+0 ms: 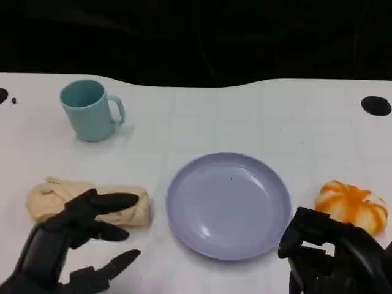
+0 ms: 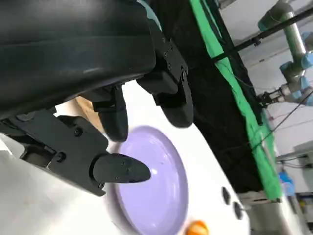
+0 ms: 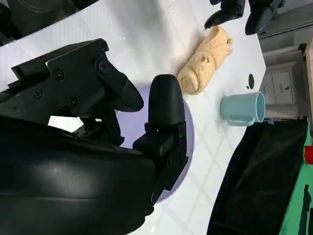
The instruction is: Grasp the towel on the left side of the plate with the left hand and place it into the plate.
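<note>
A rolled beige towel [image 1: 92, 202] lies on the white table to the left of the empty lavender plate [image 1: 228, 203]. My left hand [image 1: 70, 245] hovers just in front of the towel with its fingers spread apart, the fingertips [image 1: 125, 200] over the roll's near edge, holding nothing. The left wrist view shows those fingers [image 2: 122, 169] apart, with the plate [image 2: 156, 186] and a strip of towel [image 2: 90, 110] beyond. My right hand [image 1: 334, 254] sits at the lower right with fingers curled, empty. The right wrist view shows the towel [image 3: 205, 61] and plate [image 3: 188, 122].
A teal mug [image 1: 90, 110] stands at the back left, handle to the right. An orange-and-white pumpkin [image 1: 352, 205] sits right of the plate, just behind my right hand. Black marks [image 1: 375, 105] dot the table's far edge.
</note>
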You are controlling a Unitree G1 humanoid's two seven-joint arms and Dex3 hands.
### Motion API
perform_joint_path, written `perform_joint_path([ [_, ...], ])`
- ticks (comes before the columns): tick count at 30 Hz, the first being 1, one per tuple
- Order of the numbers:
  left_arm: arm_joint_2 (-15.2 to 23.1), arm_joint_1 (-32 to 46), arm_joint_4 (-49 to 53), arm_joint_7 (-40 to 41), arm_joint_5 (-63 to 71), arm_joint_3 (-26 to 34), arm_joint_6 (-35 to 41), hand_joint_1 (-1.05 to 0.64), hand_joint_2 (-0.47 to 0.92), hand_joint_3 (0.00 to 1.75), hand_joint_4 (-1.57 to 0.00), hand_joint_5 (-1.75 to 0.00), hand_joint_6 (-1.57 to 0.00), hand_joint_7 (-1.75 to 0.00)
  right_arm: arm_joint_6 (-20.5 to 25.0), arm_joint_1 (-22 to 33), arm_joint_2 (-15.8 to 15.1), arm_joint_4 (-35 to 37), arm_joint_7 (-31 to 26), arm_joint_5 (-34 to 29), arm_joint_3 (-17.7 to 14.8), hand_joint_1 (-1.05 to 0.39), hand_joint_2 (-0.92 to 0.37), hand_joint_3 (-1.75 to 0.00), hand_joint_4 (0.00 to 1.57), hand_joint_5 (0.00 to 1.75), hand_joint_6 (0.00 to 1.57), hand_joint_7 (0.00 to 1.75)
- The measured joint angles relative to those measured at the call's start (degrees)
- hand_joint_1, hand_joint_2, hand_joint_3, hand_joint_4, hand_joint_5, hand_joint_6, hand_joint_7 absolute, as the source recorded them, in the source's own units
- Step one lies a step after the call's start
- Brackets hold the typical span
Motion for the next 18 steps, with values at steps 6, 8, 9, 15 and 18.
perform_joint_path([
  [6,9.78,-3.55,-5.95,-0.01,19.59,1.01,4.32,-0.50,0.92,0.03,-0.29,-0.47,-0.39,-0.04,-0.27,-0.08,0.00,0.15,0.15,0.29,-0.16,-0.05,-0.67,-1.12,0.72,1.75,0.52,1.68],
  [8,12.60,-4.65,-6.75,-0.06,25.60,1.06,5.50,-0.50,0.90,0.01,-0.30,-0.43,-0.40,-0.03,-0.34,-0.09,-0.01,0.20,0.14,0.22,-0.17,-0.05,-0.67,-1.11,0.72,1.75,0.52,1.67],
  [9,13.51,-5.27,-6.76,-0.06,27.53,1.05,6.09,-0.50,0.88,0.01,-0.30,-0.42,-0.40,-0.03,-0.34,-0.09,-0.01,0.21,0.14,0.21,-0.17,-0.04,-0.67,-1.11,0.72,1.75,0.52,1.67],
  [15,17.07,-11.03,-1.88,1.28,40.06,-2.03,6.60,-0.52,0.83,0.00,-0.35,-0.38,-0.43,-0.02,-0.20,-0.06,-0.02,0.09,-0.06,0.18,-0.20,-0.06,-0.68,-1.08,0.70,1.75,0.51,1.66],
  [18,17.22,-13.13,0.44,1.00,45.49,-5.07,8.26,-0.52,0.82,0.00,-0.33,-0.35,-0.42,0.00,0.27,-0.15,-0.03,0.02,-0.19,0.19,-0.27,-0.06,-0.68,-1.08,0.69,1.75,0.51,1.66],
])
